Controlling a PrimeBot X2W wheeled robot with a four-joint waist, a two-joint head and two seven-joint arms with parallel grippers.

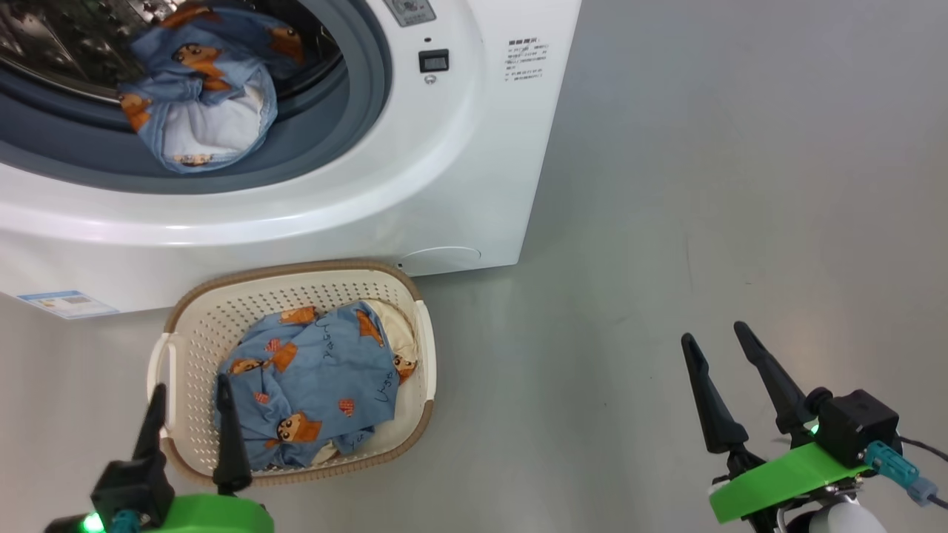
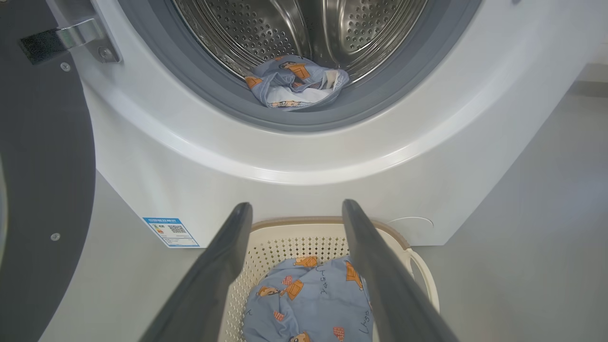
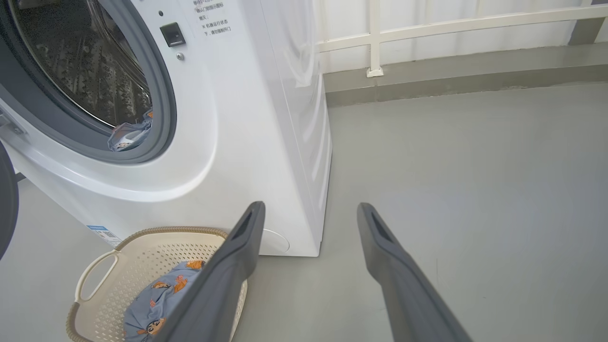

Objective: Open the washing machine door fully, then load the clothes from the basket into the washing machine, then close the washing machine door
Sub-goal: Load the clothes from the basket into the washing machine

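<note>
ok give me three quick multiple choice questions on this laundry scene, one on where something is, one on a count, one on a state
1. Where does the basket stand?
A. on the floor in front of the washing machine
B. on top of the machine
C. on a chair

2. How many bundles of the clothes are there?
A. one
B. two
C. four

3. How is the washing machine door?
A. shut
B. swung open
C. taken off

Answers:
1 A, the basket sits on the grey floor right at the machine's front.
2 B, one bundle lies in the drum and one in the basket.
3 B, the drum mouth is uncovered and the door stands off to the side on its hinge.
</note>
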